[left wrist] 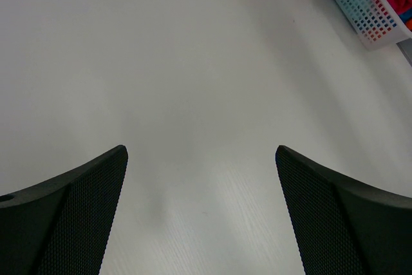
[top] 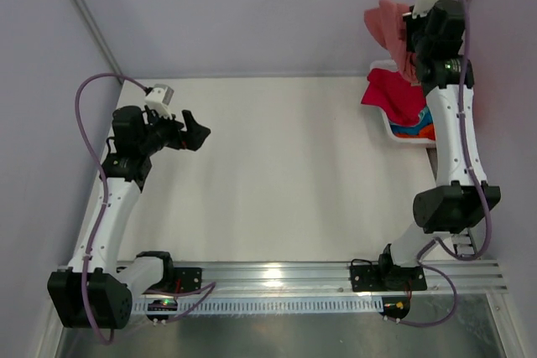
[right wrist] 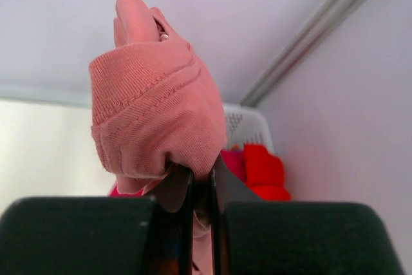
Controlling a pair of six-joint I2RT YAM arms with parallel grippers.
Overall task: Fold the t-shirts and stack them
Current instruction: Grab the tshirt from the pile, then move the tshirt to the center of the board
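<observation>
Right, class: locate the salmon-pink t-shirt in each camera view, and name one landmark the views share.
Top external: the salmon-pink t-shirt hangs bunched at upper right, above the white basket.
Left wrist: not in it; only the basket's corner, top right.
Right wrist: centre, bunched, pinched in the shut right gripper.
Shared landmark: the white basket, behind the shirt in the right wrist view.

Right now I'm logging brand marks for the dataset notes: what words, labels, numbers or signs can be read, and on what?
None can be read in any view.
The salmon t-shirt, pinched in the right gripper, shows plain knit, no tag or print.
The white basket and the magenta t-shirt in it carry no lettering.
By the left arm's base a green light glows; any marking there is too small to read.
</observation>
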